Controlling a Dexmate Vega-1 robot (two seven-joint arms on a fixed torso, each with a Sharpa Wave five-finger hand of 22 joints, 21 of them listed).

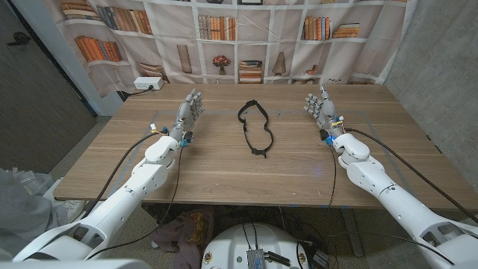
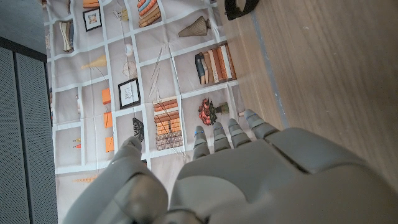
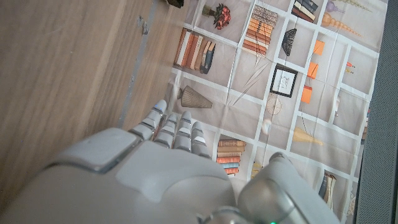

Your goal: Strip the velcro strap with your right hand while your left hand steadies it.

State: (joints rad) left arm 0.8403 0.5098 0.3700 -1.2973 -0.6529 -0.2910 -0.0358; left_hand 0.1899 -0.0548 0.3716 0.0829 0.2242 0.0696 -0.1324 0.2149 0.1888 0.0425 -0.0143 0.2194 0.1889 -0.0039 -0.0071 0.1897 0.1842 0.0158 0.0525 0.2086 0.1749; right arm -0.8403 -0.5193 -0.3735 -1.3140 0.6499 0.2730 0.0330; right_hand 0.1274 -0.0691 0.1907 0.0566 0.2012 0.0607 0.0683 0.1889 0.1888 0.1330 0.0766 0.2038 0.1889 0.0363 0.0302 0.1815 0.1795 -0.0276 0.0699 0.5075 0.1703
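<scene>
Right now the velcro strap (image 1: 255, 128) lies loose on the wooden bench (image 1: 224, 168), at the middle of the surface and slightly toward twelve o'clock. It is a thin black band curled into a long, narrow loop that runs from the far side toward the robot, with a small dark clump at its near end. Nothing touches it.

Over at nine o'clock from the strap, the left hand (image 1: 189, 112) is well apart from it, fingers reaching toward the far edge of the bench and spread a little, holding nothing. Its wrist view looks along the back of the left hand (image 2: 249, 180), fingers extended toward the bookshelf backdrop (image 2: 143, 93), with a bit of the black strap (image 2: 239, 7) showing at the picture's edge.

At three o'clock from the strap, the right hand (image 1: 321, 108) mirrors it: fingers extended and slightly apart, nothing between them, also well clear of the strap. From its own wrist camera the right hand (image 3: 155, 174) shows from behind, fingers straight.

Behind the bench hangs the printed backdrop of shelves, books and vases. A white power strip (image 1: 148, 84) sits near the bench's far left corner.
</scene>
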